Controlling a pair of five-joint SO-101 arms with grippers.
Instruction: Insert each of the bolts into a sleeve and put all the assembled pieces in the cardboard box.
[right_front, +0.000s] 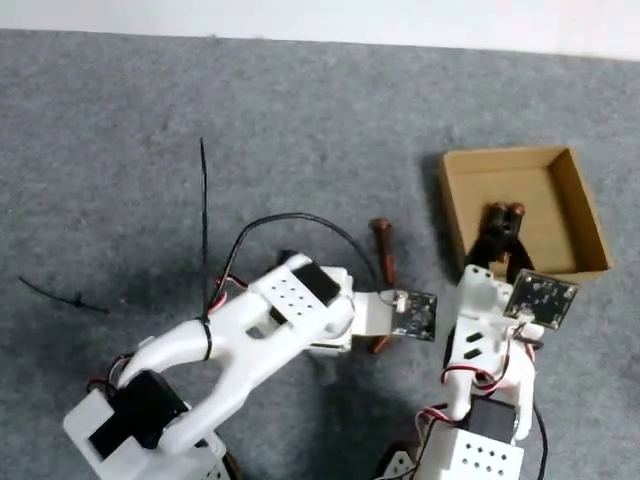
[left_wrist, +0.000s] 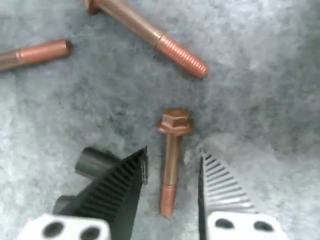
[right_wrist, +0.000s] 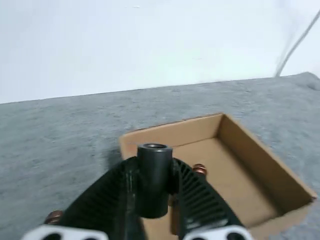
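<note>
Grey felt table (right_front: 120, 120). Left arm (right_front: 250, 330) lies from near left to mid-table. Right arm (right_front: 490, 340) stands near right, just short of the box (right_front: 592, 225), which sits right and farther back.

Left gripper (left_wrist: 173, 152): fingers spread, straddling a bolt (left_wrist: 170, 165) lying flat on the felt, left of the box. The shank is between the tips and the hex head beyond them. Neither finger appears to touch it. A spare sleeve (left_wrist: 92, 161) lies just beside one finger. A long bolt (left_wrist: 150, 37) and a third bolt (left_wrist: 37, 52) lie farther off, apart from each other.

Right gripper (right_wrist: 154, 167): pinching a sleeve (right_wrist: 154, 187) upright, bore up, at the box's near wall. A bolt head (right_wrist: 199, 170) shows inside the box; cannot tell whether it sits in a sleeve.

A cable tie lies on the left, well apart from the work.

Step in hand, my reading: pick-up of the bolt, with its sleeve already presented. Next move calls for closing squarely on mid-shank so the bolt does not roll. Then lift, carry it right, turn the threaded end down and line it up with the bore. Alignment looks like the tight part.
</note>
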